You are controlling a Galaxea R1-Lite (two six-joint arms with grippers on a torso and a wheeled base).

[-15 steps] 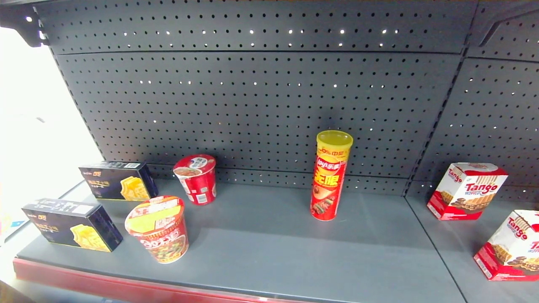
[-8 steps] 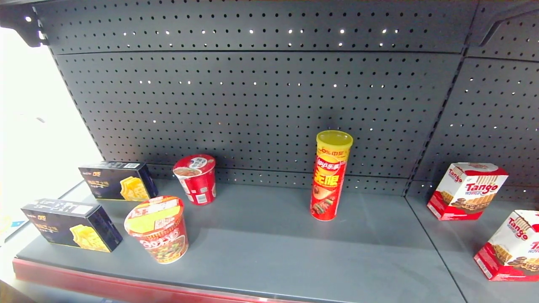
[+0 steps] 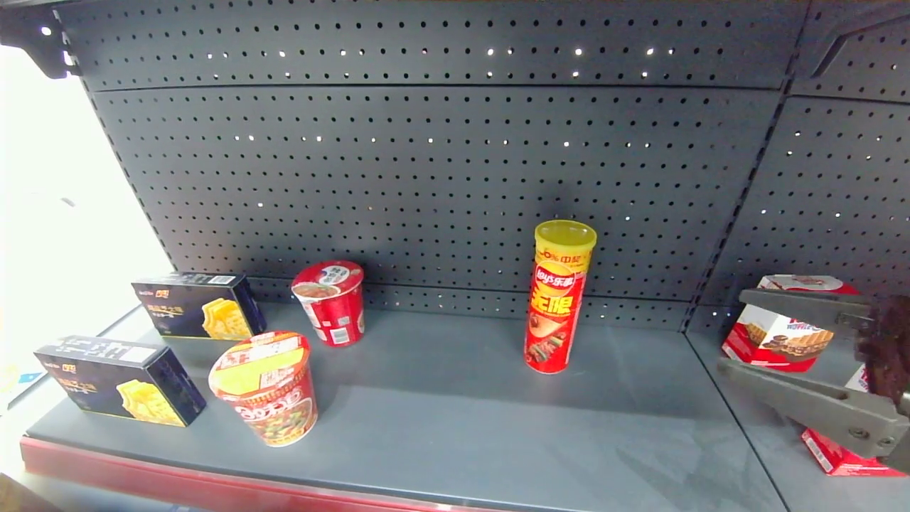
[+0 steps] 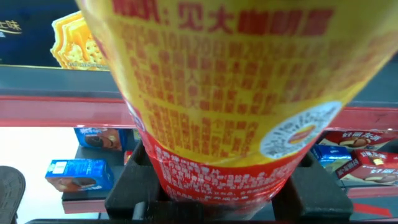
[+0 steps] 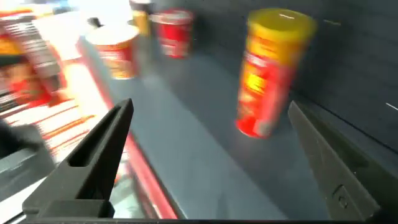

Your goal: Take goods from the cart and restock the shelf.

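Observation:
A yellow and red chips can [image 4: 236, 93] sits between the black fingers of my left gripper [image 4: 224, 200], which is shut on it just in front of the shelf's red front edge [image 4: 62, 112]. My right gripper [image 3: 732, 331] hangs open over the right end of the grey shelf [image 3: 462, 427], with nothing between its grey fingers [image 3: 796, 304]. It partly hides two red and white wafer boxes [image 3: 778, 343]. In the right wrist view the open right gripper [image 5: 208, 112] faces a tall red chips can [image 5: 270, 68] with a yellow lid.
The chips can [image 3: 558, 299] stands mid-shelf near the pegboard back. Two noodle cups [image 3: 264, 387] [image 3: 330, 291] and two dark boxes [image 3: 121, 380] [image 3: 195, 306] stand at the left. Bare shelf lies between cups and can. Blue boxes [image 4: 78, 174] sit on a lower shelf.
My right gripper has come into the head view from the right, open, and now covers part of the wafer boxes. The goods on the shelf have not moved.

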